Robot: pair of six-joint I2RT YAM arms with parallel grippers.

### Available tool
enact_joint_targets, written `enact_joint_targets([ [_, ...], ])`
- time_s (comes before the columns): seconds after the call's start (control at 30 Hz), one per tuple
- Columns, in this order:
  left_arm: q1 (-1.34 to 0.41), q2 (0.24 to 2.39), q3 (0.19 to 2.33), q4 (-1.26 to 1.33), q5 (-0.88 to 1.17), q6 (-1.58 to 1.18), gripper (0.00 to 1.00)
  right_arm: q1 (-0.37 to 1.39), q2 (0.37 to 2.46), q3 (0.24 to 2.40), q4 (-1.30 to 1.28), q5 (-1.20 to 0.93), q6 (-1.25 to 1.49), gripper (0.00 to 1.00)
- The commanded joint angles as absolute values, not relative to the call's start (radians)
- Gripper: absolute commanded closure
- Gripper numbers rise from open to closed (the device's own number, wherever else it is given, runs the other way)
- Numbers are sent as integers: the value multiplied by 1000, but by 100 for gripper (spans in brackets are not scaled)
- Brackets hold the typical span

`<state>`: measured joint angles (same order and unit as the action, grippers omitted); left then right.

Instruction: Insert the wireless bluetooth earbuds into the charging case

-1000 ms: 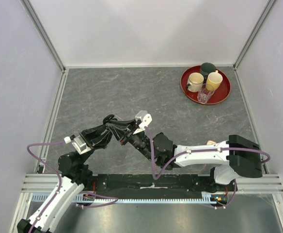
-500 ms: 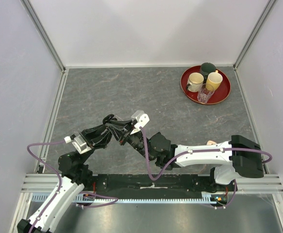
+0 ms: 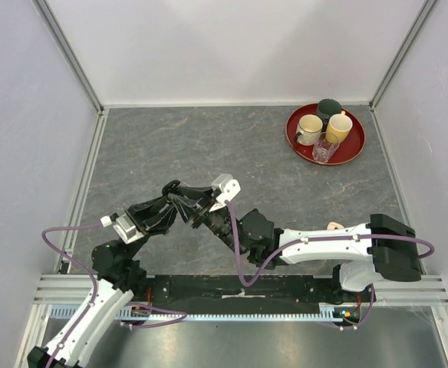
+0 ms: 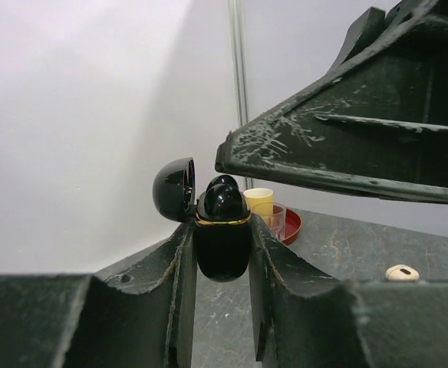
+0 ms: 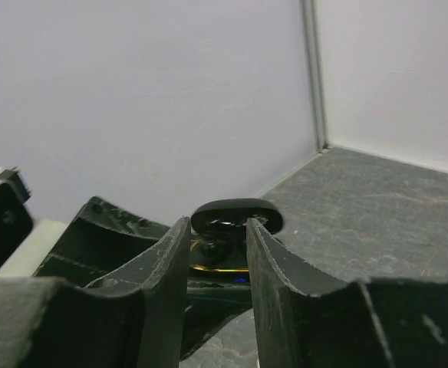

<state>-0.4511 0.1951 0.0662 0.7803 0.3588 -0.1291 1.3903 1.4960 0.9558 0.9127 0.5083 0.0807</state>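
The open charging case (image 4: 222, 253) is clamped by the left end effector (image 4: 220, 230), the right end effector (image 5: 216, 230) slightly parted just above it, open worktop (image 3: 209, 146) beyond.

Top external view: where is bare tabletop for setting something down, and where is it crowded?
Bare: the table's far half, from the left rail to the red tray; plus the strip between tray and right arm. Crowded: near centre, where left gripper and right gripper meet at the charging case; a cream object lies beside the right arm.
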Motion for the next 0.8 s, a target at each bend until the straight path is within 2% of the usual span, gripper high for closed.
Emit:
enact_joint_targets([
  [0.0, -453, 176, 103, 867, 356, -100, 98, 1381, 1465, 940, 979, 552, 48, 57],
  [0.33, -453, 176, 95, 853, 359, -106, 98, 1381, 1442, 910, 1109, 479, 35, 46],
  [0.57, -454, 179, 92, 827, 354, -107, 98, 1381, 1399, 890, 1105, 531, 34, 38],
  [0.63, -453, 181, 97, 808, 350, -110, 98, 1381, 1379, 893, 1069, 595, 31, 20],
  [0.7, -454, 184, 103, 787, 348, -117, 98, 1371, 1358, 934, 912, 632, 17, 3],
  [0.77, -454, 198, 109, 766, 363, -114, 98, 1353, 1350, 1024, 658, 666, 41, 2],
])
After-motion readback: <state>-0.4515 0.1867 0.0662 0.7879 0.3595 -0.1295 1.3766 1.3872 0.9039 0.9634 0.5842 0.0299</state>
